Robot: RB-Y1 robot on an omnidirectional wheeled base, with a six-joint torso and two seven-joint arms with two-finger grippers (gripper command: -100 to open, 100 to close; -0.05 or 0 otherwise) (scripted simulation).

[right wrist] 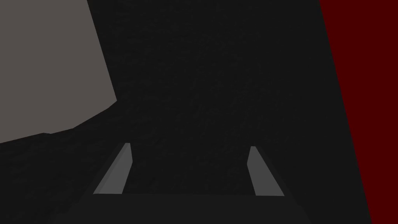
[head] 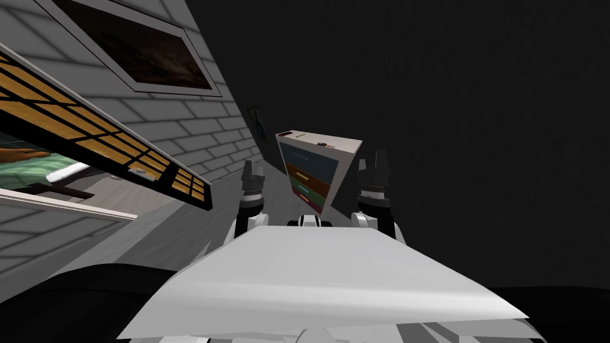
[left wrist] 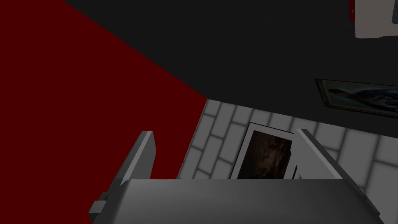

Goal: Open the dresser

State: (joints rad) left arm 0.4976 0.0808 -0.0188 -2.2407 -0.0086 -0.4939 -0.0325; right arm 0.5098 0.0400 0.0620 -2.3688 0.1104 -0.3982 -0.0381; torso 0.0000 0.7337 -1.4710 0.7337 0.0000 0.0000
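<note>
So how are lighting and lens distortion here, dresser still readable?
Head view: dim, rolled and wide-angle, so the brick wall splays toward the corner and the dresser seems to taper downward, yet its coloured drawer fronts read fine. Left wrist view: the open left claw is evenly lit grey. Right wrist view: darkest, the open right claw faint against a dark surface.

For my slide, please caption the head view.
The left gripper and right gripper stand on either side of a white dresser with coloured, closed drawers ahead.
</note>
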